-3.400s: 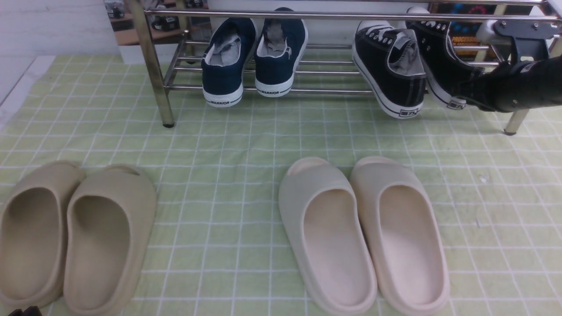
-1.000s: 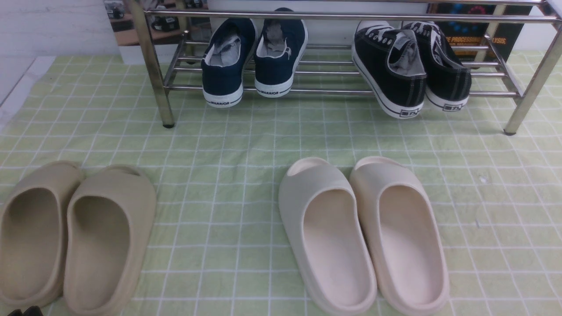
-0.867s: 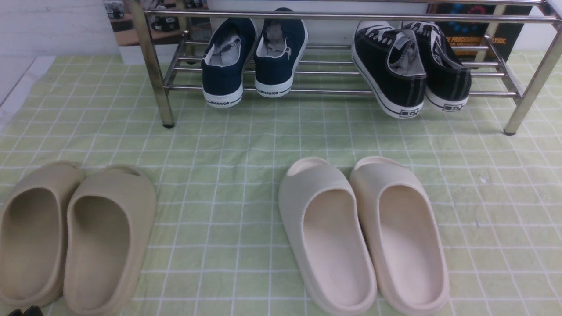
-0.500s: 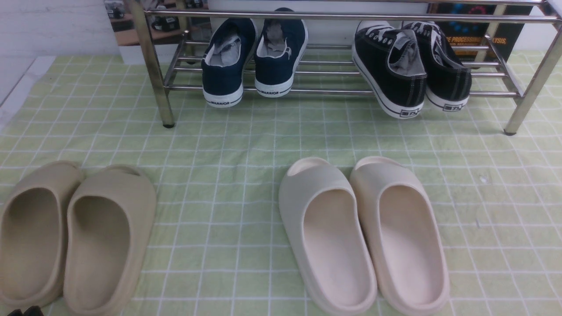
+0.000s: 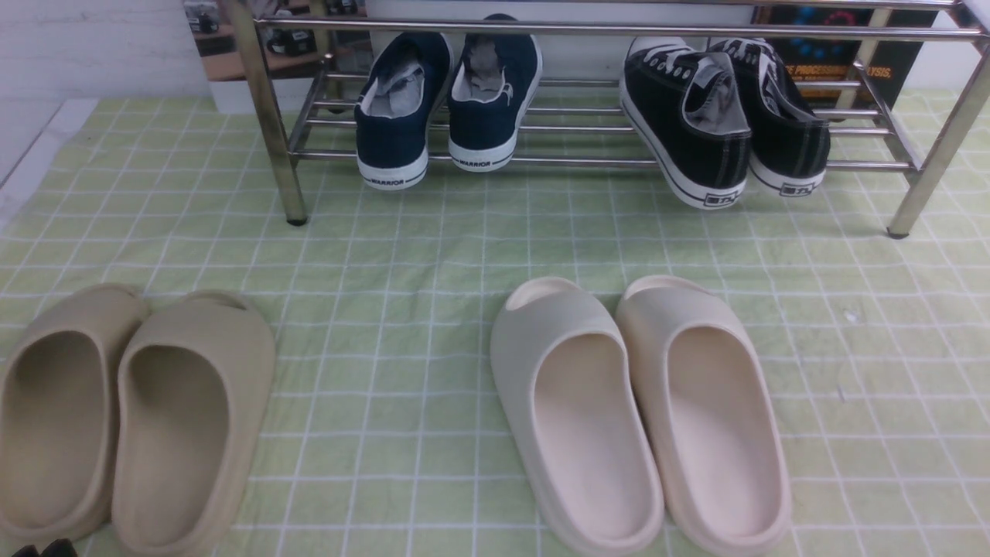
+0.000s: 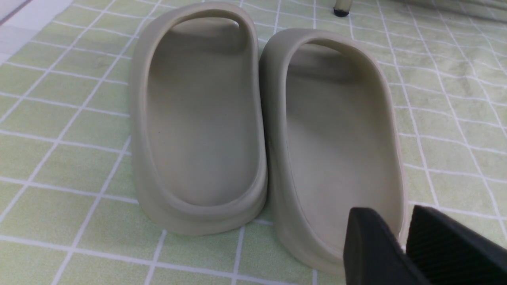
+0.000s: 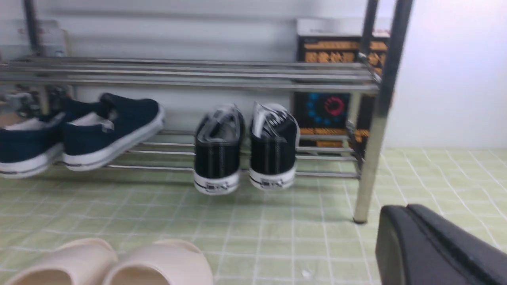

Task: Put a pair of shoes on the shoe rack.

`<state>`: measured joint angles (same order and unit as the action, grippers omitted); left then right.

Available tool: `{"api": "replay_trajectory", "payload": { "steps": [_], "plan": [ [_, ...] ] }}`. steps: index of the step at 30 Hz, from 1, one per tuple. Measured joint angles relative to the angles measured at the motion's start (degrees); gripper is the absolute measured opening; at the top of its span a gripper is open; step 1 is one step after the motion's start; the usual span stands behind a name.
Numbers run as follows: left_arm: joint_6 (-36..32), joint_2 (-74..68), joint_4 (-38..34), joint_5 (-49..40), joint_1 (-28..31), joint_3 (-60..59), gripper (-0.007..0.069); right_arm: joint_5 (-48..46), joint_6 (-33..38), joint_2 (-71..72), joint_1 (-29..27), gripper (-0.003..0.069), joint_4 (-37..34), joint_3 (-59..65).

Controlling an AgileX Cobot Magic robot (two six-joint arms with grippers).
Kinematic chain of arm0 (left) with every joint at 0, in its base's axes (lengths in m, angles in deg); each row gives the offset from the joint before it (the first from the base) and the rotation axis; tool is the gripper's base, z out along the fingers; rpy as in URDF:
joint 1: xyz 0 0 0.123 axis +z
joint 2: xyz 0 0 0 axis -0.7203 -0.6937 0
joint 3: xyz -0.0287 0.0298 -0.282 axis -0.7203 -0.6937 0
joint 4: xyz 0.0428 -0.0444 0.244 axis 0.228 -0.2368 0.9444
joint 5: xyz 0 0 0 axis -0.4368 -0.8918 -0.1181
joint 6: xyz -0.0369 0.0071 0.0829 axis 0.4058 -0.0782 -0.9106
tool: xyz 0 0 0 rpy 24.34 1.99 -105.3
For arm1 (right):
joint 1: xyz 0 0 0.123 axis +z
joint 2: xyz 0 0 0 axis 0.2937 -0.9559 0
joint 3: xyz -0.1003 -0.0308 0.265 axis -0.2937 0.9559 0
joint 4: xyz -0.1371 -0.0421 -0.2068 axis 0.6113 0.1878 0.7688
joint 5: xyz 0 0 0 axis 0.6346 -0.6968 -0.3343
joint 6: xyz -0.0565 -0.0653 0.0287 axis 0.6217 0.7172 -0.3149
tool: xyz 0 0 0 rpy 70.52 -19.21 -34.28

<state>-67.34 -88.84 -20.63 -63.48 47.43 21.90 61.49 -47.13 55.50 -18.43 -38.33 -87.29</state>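
Observation:
The two black sneakers (image 5: 688,131) (image 5: 785,128) sit side by side on the right of the shoe rack's (image 5: 603,29) lower bars, heels toward me, the left one tilted. They also show in the right wrist view (image 7: 218,154) (image 7: 273,150). My right gripper (image 7: 408,211) is shut and empty, high over the cloth, apart from the rack's right leg (image 7: 368,186). My left gripper (image 6: 400,223) is open by a narrow gap and empty, at the heel of a beige slipper (image 6: 336,130). Only its tips show in the front view (image 5: 42,549).
Two navy WARRIOR sneakers (image 5: 445,108) stand on the rack's left part. A beige slipper pair (image 5: 131,418) lies front left and a cream pair (image 5: 642,418) front centre on the green checked cloth (image 5: 402,255). A dark printed box (image 7: 328,111) stands behind the rack.
My right arm, which was at the right black sneaker on the rack, has pulled back out of the front view. That sneaker now rests on the shelf. Only my right arm moved in the last second.

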Motion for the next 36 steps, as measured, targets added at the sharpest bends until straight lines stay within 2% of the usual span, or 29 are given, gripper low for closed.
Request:
{"api": "replay_trajectory", "payload": {
  "steps": [4, 7, 16, 23, 36],
  "plan": [
    [0.00, 0.00, 0.00, 0.00, 0.00, 0.00, 0.0175, 0.95, -6.87, 4.46, -4.04, -0.0005, 5.01, 9.46],
    [0.00, 0.00, 0.00, 0.00, 0.00, 0.00, 0.0179, 0.92, -8.23, 5.59, -4.23, -0.0005, 6.10, 13.77],
    [0.00, 0.00, 0.00, -0.07, 0.00, 0.00, 0.0186, -5.78, -8.75, 5.67, -1.39, -0.0005, 8.85, 14.68],
    [0.00, 0.00, 0.00, -0.07, 0.00, 0.00, 0.0196, -8.37, -8.89, 5.67, -1.31, -0.0005, 8.85, 14.32],
    [0.00, 0.00, 0.00, -0.07, 0.00, 0.00, 0.0207, -9.01, -8.89, 5.67, -1.31, -0.0003, 8.85, 14.15]
  ]
}}
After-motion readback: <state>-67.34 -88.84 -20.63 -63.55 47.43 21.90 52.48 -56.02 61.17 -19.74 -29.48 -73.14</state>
